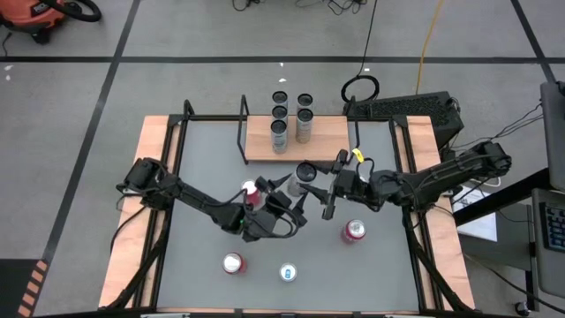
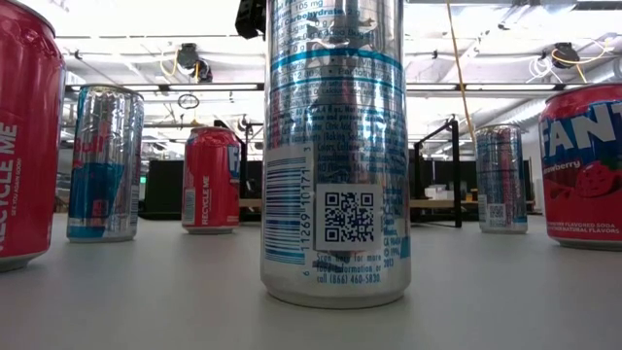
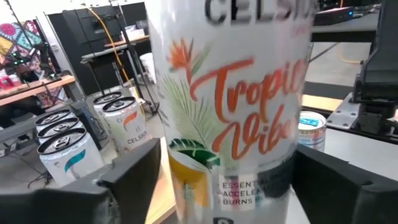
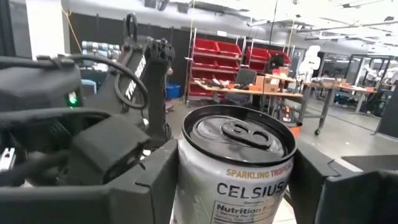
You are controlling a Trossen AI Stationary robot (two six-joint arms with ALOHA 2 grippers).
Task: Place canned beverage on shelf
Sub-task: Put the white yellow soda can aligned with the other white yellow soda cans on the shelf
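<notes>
A slim white Celsius can point(image 1: 305, 172) hangs upright above the table, just in front of the light-wood shelf point(image 1: 331, 140), between my two arms. My right gripper point(image 4: 235, 168) reaches in from the table's right and is shut on the can point(image 4: 239, 180). My left gripper point(image 3: 227, 162) comes from the table's left a little lower down. It is open, with a finger close on either side of the can's printed wall point(image 3: 236, 112). Several more cans point(image 1: 291, 119) stand on the shelf board. My right gripper pinches the can's upper wall point(image 4: 186, 186), just under the rim, between its two fingers point(image 4: 155, 180). The fingers come in about level from the table's right. The can stays upright, its lid point(image 4: 239, 134) up, lifted clear of the table.
On the table stand a red can point(image 1: 250, 193) beside my left gripper, another red can point(image 1: 354, 231) below my right arm, and a red can point(image 1: 232, 262) and a blue-topped can point(image 1: 288, 272) near the front edge. Black rod frames point(image 1: 243, 128) rise at the shelf's ends.
</notes>
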